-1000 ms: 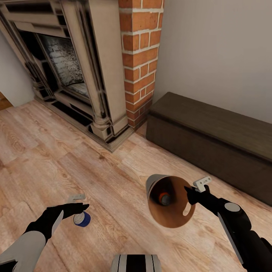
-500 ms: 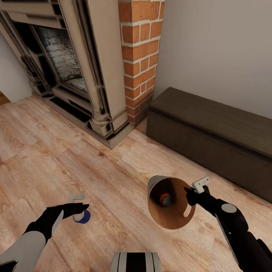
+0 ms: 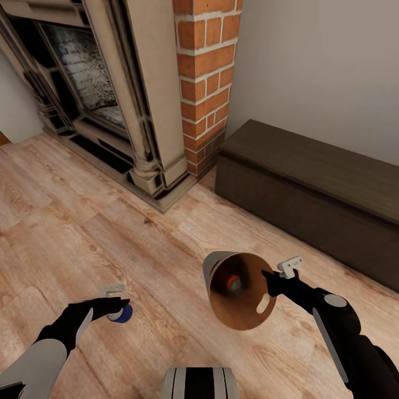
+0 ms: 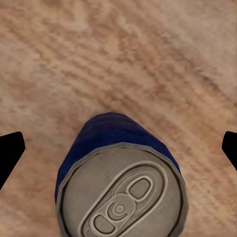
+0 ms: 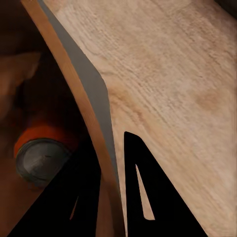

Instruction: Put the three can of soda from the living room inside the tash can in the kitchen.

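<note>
In the head view my left gripper (image 3: 114, 306) is open just over a blue can of soda (image 3: 124, 314), standing on the plank floor. The left wrist view looks down on that blue can (image 4: 121, 187) and its grey top, between the two dark fingertips (image 4: 11, 153). My right gripper (image 3: 271, 276) is shut on the rim of the tash can (image 3: 244, 310), which is tipped so its coppery inside faces the camera. An orange can of soda (image 3: 232, 283) lies inside it. In the right wrist view the fingers (image 5: 143, 192) pinch the bin wall (image 5: 81, 79), with the orange can (image 5: 42, 155) beside them.
An ornate fireplace (image 3: 111, 94) and a red brick column (image 3: 205, 83) stand ahead on the left. A long dark bench (image 3: 310, 188) runs along the wall on the right. Open plank floor (image 3: 83, 233) lies between them and me.
The whole view has shifted: fireplace and bench sit a little higher and nearer. The bin has swung slightly left in the right gripper. The right grip is unchanged.
</note>
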`<state>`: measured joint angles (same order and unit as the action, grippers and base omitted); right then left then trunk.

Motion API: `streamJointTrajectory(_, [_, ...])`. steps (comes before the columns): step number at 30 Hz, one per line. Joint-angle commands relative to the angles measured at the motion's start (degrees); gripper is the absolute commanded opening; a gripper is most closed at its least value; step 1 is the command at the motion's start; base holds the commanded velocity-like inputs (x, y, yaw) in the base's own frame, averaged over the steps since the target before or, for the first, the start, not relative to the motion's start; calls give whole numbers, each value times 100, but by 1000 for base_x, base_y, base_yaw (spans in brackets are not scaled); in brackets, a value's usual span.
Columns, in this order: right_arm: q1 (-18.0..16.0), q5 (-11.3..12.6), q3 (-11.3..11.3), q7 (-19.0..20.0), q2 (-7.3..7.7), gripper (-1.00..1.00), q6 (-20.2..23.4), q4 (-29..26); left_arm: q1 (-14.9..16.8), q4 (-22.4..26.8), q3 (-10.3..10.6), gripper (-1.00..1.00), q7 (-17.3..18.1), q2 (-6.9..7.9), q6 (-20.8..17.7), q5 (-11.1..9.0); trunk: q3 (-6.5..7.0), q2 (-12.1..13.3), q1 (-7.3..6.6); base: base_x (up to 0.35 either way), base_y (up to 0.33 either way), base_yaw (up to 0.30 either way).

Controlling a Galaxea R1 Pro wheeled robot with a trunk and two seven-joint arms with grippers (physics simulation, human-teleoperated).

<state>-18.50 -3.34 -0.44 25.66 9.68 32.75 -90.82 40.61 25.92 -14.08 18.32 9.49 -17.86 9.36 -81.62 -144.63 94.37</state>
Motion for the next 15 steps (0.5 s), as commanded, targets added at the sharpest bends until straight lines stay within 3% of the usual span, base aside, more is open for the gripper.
streamJointTrajectory(1, [-31,105,7,26,-1,-100,71,-4,0,0,-2,100,-1,0,0,-1,0,0,-1,0,0,0])
streamJointTrajectory(8, [-535,99,4,148,16,-100,567,-6,0,0,1,100,-13,0,4,6,0,0,-1,0,0,0])
streamJointTrajectory(15, [-879,97,6,167,61,-100,918,-6,0,-8,2,100,-111,-4,2,13,-155,-10,17,0,0,0])
